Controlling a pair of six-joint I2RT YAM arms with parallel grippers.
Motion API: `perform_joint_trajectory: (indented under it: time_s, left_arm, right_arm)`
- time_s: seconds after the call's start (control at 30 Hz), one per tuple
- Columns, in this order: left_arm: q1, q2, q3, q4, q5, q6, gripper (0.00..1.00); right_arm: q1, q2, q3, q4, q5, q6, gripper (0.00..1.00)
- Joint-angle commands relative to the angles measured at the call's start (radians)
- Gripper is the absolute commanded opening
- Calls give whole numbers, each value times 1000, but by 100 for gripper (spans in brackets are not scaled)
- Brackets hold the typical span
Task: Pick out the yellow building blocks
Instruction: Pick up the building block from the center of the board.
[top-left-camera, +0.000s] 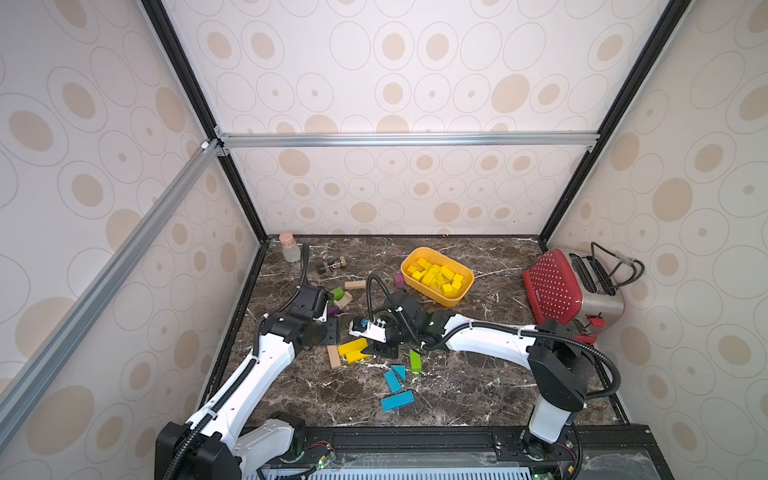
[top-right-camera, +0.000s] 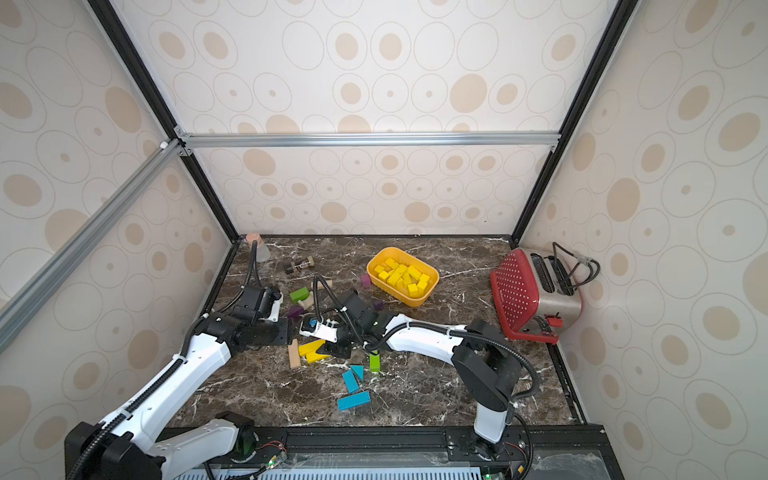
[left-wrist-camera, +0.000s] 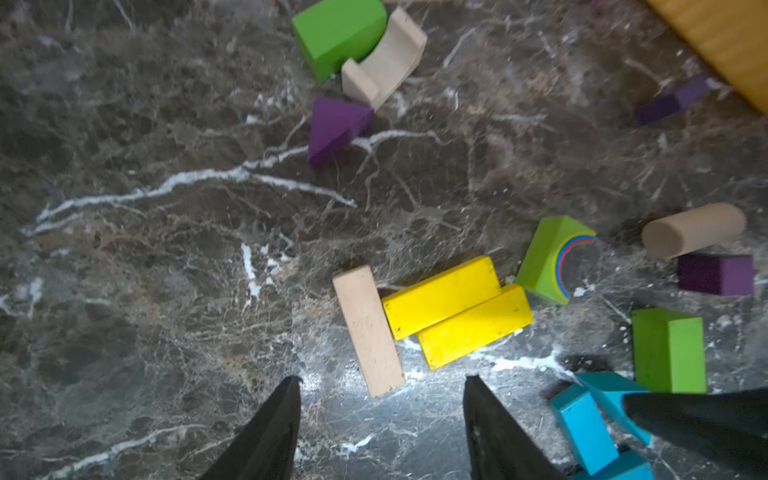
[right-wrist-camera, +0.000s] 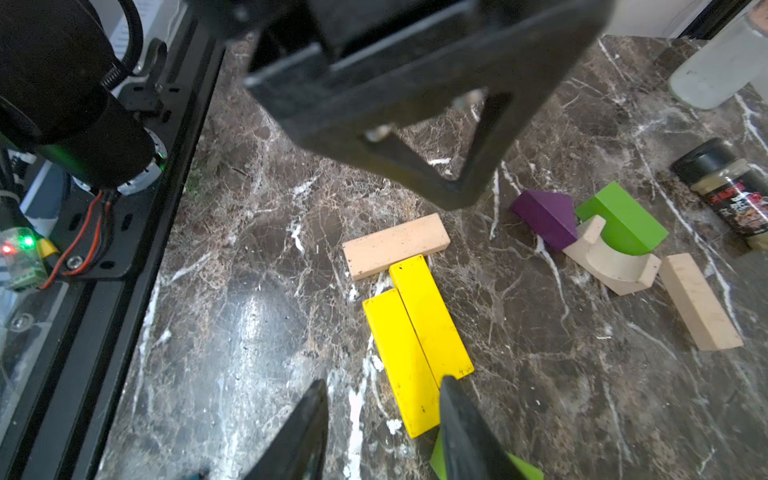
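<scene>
Two long yellow building blocks (top-left-camera: 352, 350) (top-right-camera: 311, 351) lie side by side on the marble table. In the right wrist view my right gripper (right-wrist-camera: 383, 382) is open at their near ends. One bar (right-wrist-camera: 401, 361) reaches between its fingers, and the other bar (right-wrist-camera: 432, 316) has its corner under one fingertip. My left gripper (left-wrist-camera: 383, 380) hangs open above bare table just short of the bars (left-wrist-camera: 440, 297), with nothing between its fingers. Several more yellow building blocks (top-left-camera: 436, 275) (top-right-camera: 402, 275) fill the orange-yellow tub (top-left-camera: 440, 300) at the back.
A beige plank (top-left-camera: 333, 356) (left-wrist-camera: 368, 330) touches the bars' far ends. Green (top-left-camera: 414, 360), blue (top-left-camera: 397, 386) and purple blocks lie around them. A red toaster (top-left-camera: 573, 286) stands at the right wall; a bottle (top-left-camera: 289, 248) and a spice jar (top-left-camera: 332, 264) are at the back left.
</scene>
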Motion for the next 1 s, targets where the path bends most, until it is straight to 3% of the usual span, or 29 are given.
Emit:
perform_joint_trajectory:
  time_s: [0.0,0.2,0.4,0.67,0.97]
  left_arm:
    - [6,-70,-58,-1,-41,-77,58]
    - [5,-185,-200,114,-74,-153,58]
    - [6,-231,-241,159,-114,-152,59]
    - [6,-177,-301,263,-26,-162,60]
    - [6,-161,-303,272,-34,-161,61]
  right_arm:
    - [6,47,52,-66,-18,-95,44]
    - [11,124,76,-82,66,-112,40]
    - [11,183,108,-116,108,-147,41]
    - [12,251,174,-194,153,-179,42]
    - [35,279,204,-281,184,-214,40]
